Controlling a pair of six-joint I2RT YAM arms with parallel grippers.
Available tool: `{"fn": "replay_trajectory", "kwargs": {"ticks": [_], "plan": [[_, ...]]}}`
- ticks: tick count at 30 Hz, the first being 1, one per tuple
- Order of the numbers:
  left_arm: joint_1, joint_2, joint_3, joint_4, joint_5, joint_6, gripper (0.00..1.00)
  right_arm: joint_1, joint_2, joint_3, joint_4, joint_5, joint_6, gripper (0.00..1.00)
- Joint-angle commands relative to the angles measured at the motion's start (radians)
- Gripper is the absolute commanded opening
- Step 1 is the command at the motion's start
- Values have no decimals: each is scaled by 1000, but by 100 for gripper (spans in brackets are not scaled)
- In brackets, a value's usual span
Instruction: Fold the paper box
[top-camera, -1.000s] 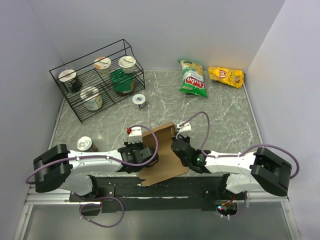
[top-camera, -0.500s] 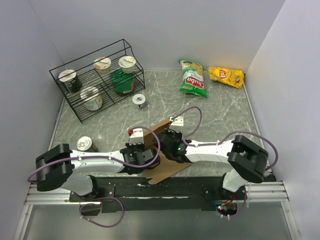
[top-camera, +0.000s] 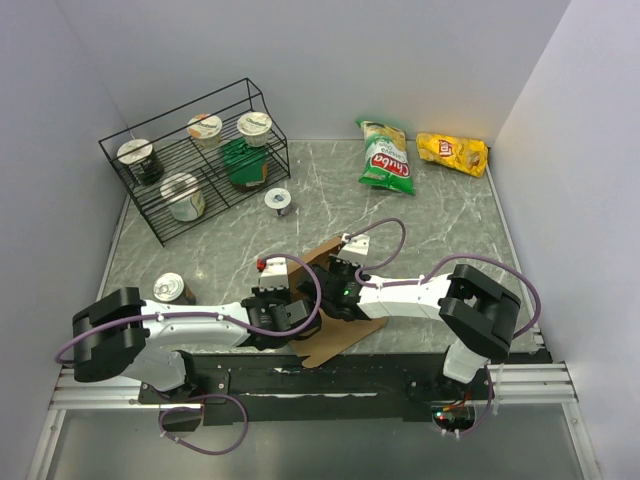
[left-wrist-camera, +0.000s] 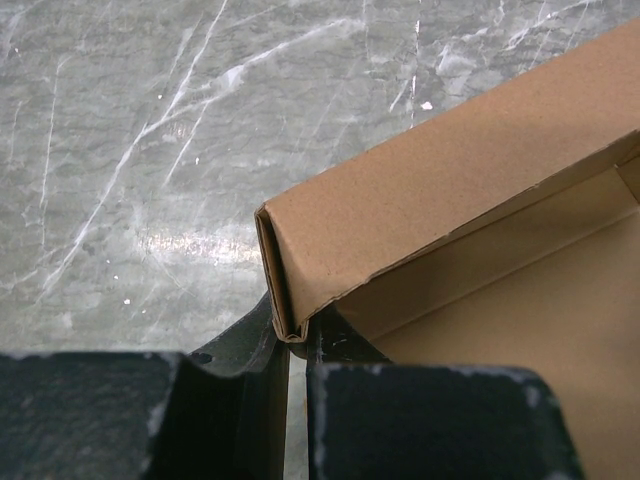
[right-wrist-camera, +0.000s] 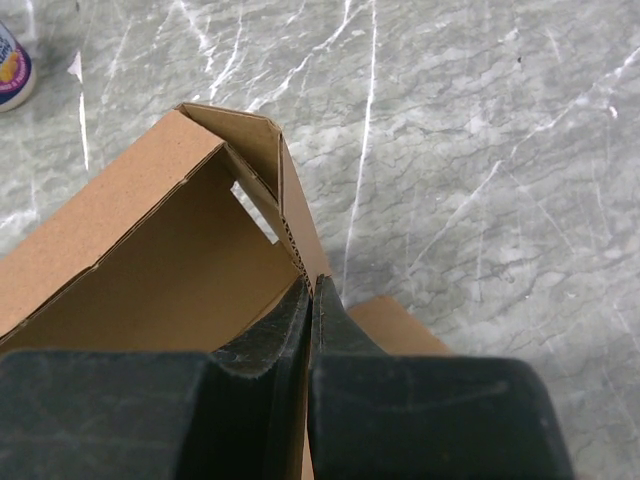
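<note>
Centrally, low in the top view, the brown corrugated box (top-camera: 333, 342) sits half-folded on veined grey marble (left-wrist-camera: 150, 150); left gripper (left-wrist-camera: 292, 335) pinches its doubled corner wall, right gripper (right-wrist-camera: 308, 295) fingers pressed together at another wall's edge

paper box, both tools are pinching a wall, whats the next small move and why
Probably, with the left tool clamped on the doubled-over wall of the brown corrugated cardboard box, the right tool should ease its pinched wall inward: a gap shows at the tucked corner flap there, so that corner looks unseated.
</note>
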Motion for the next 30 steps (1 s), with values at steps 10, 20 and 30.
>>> {"fn": "replay_trajectory", "kwargs": {"ticks": [10, 20, 30], "plan": [[-16, -57, -21, -27, 83, 34, 1, 4, -239, -189, 301, -246, -83, 12], [159, -151, -69, 256, 195, 456, 1, 82, -618, -395, 324, -369, -318, 67], [413, -347, -199, 564, 584, 734, 1, -49, -1034, -355, 87, -670, -613, 83]]}}
